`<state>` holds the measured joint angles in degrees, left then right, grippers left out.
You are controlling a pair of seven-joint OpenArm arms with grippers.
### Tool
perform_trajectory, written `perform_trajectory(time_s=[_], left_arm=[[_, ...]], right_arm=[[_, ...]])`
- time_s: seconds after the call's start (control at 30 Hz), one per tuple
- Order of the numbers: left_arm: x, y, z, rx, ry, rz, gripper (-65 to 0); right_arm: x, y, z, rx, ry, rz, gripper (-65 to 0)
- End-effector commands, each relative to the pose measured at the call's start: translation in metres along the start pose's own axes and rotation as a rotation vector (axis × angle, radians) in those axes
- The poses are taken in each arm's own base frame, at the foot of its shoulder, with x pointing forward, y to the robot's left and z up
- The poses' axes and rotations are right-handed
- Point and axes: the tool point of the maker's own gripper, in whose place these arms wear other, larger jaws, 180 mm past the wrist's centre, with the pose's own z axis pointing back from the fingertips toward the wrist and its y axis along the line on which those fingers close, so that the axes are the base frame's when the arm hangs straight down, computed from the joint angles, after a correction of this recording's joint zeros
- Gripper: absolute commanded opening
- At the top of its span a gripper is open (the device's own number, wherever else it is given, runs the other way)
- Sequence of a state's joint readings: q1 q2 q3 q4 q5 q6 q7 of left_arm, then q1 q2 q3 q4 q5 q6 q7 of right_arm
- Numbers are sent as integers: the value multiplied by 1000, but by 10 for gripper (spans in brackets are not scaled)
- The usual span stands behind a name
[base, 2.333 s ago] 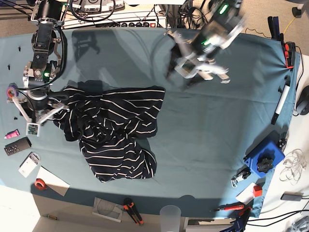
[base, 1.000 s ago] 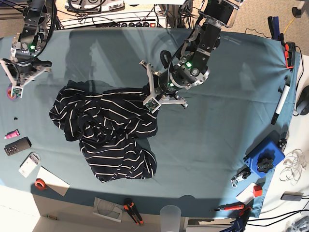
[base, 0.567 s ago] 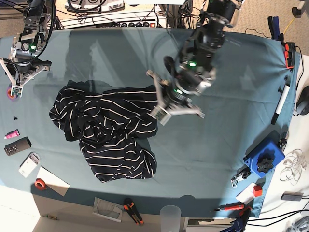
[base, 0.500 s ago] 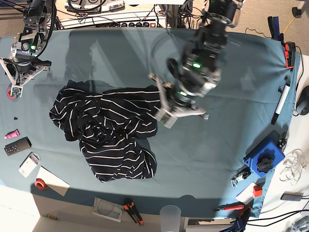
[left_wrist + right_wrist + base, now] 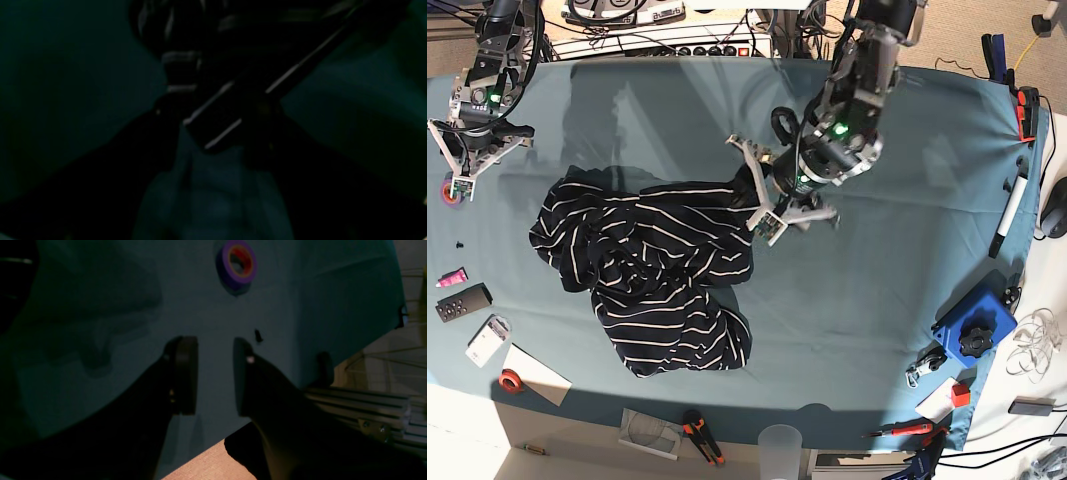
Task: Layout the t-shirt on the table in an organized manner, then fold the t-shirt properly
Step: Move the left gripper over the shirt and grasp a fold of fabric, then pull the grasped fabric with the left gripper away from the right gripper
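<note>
Two hands in the wrist views, both with fingers parted. Left hand point(image 5: 213, 133): wide; a striped corner of the shirt point(image 5: 662, 325) lies in line with the space between its fingers, no grip seen. Contact with the cloth cannot be told. Right hand point(image 5: 213, 346): fingers well separated, nothing between them, away from the shirt.

Base view gives the whole shirt, left of centre on the counter point(image 5: 857, 330), bunched above, with a flatter striped section below. The left wrist view gives only part of it, dark and blurred. The right wrist view catches just a striped edge at upper left, but shows the tape roll point(image 5: 229, 276) plainly: purple outside, red inside. In the base view that roll is partly covered by the right hand. A small black bit point(image 5: 258, 336) sits near it.

Materials: shirt soft, black, thin white stripes bending with the folds; outline irregular. Counter cloth matt teal, faint creases. Only the base view has the blue box point(image 5: 974, 318), angular and bright; the cup point(image 5: 779, 452), pale and translucent; the pliers point(image 5: 699, 435), orange and black; the white card point(image 5: 535, 374), flat, with a red ring point(image 5: 511, 381) at its edge.
</note>
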<state>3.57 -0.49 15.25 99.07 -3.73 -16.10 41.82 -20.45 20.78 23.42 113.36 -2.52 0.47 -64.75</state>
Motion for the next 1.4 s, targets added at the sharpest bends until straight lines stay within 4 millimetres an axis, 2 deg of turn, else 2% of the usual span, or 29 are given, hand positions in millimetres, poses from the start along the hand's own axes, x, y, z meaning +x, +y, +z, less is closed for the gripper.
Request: perform_trajectory(time_s=[0.0,0.07,0.23,0.43,0.57,0.63,0.73,0.87,0.97,1.13,1.23,1.37], left_arm=[[16,3,-3,-1,-41,-3,-347],[8,3,-9,-16,-2,12,-347],[5,3,-19,-52,20,49,-347],[-24,1,-36,-82,113,85,-347],[-28,-5,-38,-110,117,121,-357],[-27,-6,-38,-112,117,117,-437],[-28,-6,-38,-112,118,118,-650],[-25,-3,-36,-94,125,125,-650],[-15,7,-27,-42,130,139,-650],[26,26,3,18,42,116,-650],[36,50,17,80,-6,150,-650],[32,94,35,171,-33,213,-650]], right_arm=[[11,-10,3,-29,-38,4,-467],[11,-10,3,-29,-35,3,-467],[8,-10,3,-29,-17,3,-467],[5,-10,3,-29,-1,3,-467],[5,-10,3,-29,-1,3,-467],[5,-10,3,-29,-1,3,-467],[5,-10,3,-29,-2,3,-467],[6,-10,3,-29,-7,3,-467],[6,-10,3,-28,-10,2,-467],[8,0,3,28,-17,-10,-467],[10,3,3,40,-29,-2,-467],[11,3,3,40,-34,-2,-467]])
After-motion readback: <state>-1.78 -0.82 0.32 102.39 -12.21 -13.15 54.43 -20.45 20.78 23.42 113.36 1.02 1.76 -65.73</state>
